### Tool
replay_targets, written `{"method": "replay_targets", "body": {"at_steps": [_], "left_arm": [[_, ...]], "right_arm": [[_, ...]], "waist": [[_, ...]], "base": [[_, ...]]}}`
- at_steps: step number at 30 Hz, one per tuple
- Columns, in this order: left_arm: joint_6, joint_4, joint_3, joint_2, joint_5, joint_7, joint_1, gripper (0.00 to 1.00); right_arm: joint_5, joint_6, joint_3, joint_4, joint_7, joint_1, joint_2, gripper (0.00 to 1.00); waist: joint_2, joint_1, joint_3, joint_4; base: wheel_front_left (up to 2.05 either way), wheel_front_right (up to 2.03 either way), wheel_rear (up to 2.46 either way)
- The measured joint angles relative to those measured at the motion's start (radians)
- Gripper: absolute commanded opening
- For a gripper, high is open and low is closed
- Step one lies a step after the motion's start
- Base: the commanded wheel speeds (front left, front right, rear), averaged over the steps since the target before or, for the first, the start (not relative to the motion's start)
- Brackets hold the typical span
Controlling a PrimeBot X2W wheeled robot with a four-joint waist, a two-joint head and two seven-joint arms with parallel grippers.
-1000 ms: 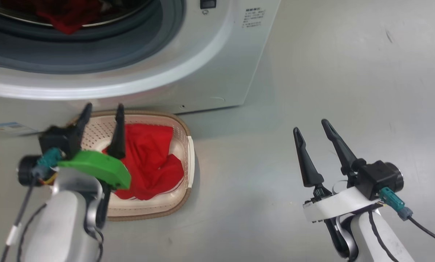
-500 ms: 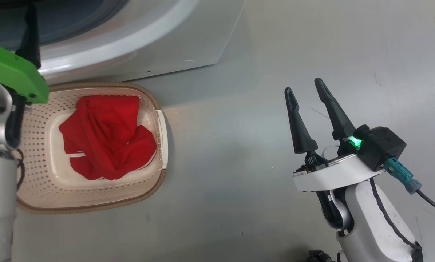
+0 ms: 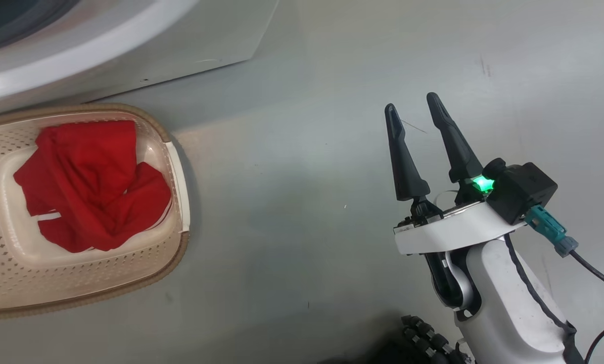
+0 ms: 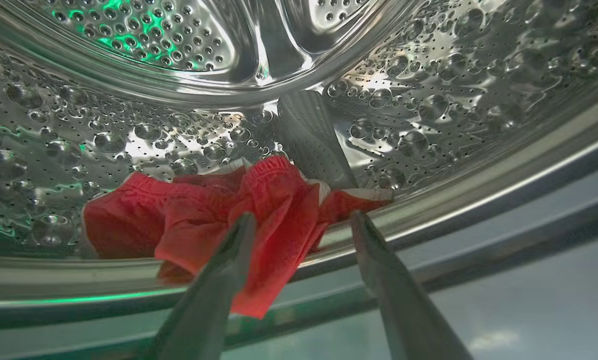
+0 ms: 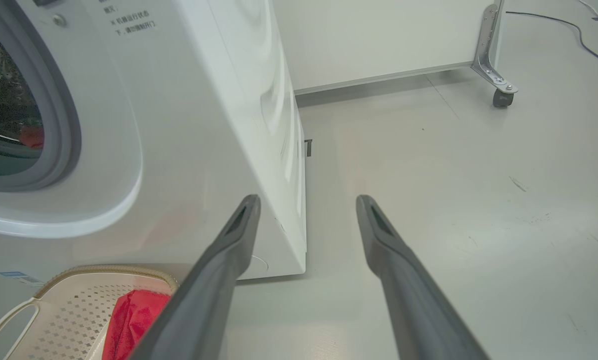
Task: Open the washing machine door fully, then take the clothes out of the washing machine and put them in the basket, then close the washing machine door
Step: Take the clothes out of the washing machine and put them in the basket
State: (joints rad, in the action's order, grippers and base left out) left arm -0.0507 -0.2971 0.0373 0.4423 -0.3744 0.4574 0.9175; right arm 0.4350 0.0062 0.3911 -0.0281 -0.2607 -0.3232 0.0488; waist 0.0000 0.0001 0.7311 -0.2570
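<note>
left pincer (image 4: pixel 301 216) apart before clothes (image 4: pixel 188 220) in the drum (image 4: pixel 429 100); right pincer (image 3: pixel 410 101) apart above the floor (image 3: pixel 291 177).

Head view: even, diffuse light on the floor (image 3: pixel 302 212), a soft shadow beside the basket (image 3: pixel 79 283), and a green lamp (image 3: pixel 481 183) glowing at the right wrist. Left wrist view: the drum (image 4: pixel 429 100) carries hard glare and green reflections, its rim bowed by the wide lens, and the near fingers (image 4: pixel 213 300) are out of focus. Right wrist view: bright, with a pale sheen on the machine (image 5: pixel 203 125).
</note>
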Motion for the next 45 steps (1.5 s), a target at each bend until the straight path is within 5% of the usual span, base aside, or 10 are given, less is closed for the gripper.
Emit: {"method": "replay_targets", "body": {"at_steps": [16,27,29,31,32,45], "left_arm": [[-0.009,-0.086,-0.007,0.142,0.037,0.241,0.168,1.0],[-0.001,-0.139,-0.01,0.15,0.03,0.379,0.206,1.0],[0.003,-0.139,-0.01,0.15,0.028,0.394,0.212,0.48],[0.003,-0.139,-0.011,0.15,0.027,0.404,0.217,0.11],[0.003,-0.14,-0.012,0.15,0.026,0.405,0.221,0.0],[0.015,-0.131,-0.045,0.136,-0.015,0.395,0.232,0.0]], "right_arm": [[0.068,-0.011,0.059,0.006,0.0,-0.042,-0.001,1.0],[0.076,-0.019,0.063,0.007,0.0,-0.061,-0.001,1.0],[0.076,-0.019,0.063,0.007,0.0,-0.062,-0.001,1.0],[0.076,-0.019,0.064,0.007,0.0,-0.063,-0.001,1.0],[0.076,-0.019,0.065,0.007,0.0,-0.064,-0.001,1.0],[0.075,-0.02,0.056,0.012,0.0,-0.089,-0.001,1.0]], "waist": [[0.0,0.0,0.06,-0.084],[0.0,0.0,0.08,-0.104],[0.0,0.0,0.081,-0.105],[0.0,0.0,0.083,-0.105],[0.0,0.0,0.084,-0.105],[0.0,0.0,0.096,-0.096]], "base": [[0.0,0.0,0.0],[0.0,0.0,0.0],[0.0,0.0,0.0],[0.0,0.0,0.0],[0.0,0.0,0.0],[0.0,0.0,0.0]]}}
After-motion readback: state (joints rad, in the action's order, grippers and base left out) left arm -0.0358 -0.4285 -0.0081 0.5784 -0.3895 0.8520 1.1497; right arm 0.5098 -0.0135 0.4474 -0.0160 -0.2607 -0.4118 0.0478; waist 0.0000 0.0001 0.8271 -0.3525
